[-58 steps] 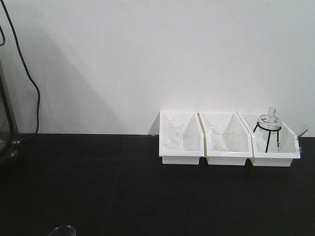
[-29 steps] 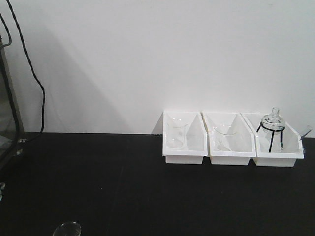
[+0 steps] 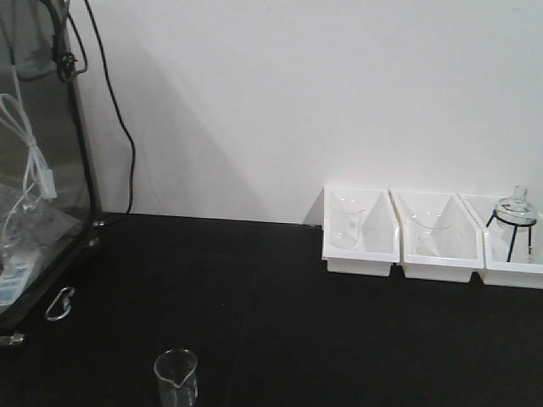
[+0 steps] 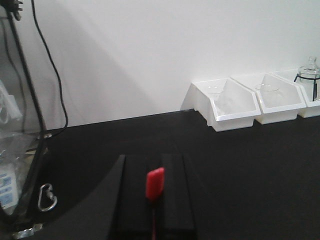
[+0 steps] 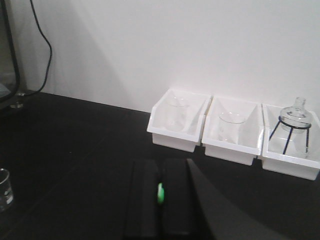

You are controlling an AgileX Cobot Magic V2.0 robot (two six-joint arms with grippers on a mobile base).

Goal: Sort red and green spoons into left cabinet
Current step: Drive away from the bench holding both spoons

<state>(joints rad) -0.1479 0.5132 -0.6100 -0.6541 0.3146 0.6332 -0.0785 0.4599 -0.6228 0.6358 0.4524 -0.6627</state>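
Left gripper pinches the red spoon, right gripper the green spoon, both lengthwise. The cabinet is at the table's left edge, nearer the left arm.

- The flat black tabletop is finished matt.
- The white rectangular bins are moulded in smooth plastic.
- The slim red spoon is formed of smooth plastic.
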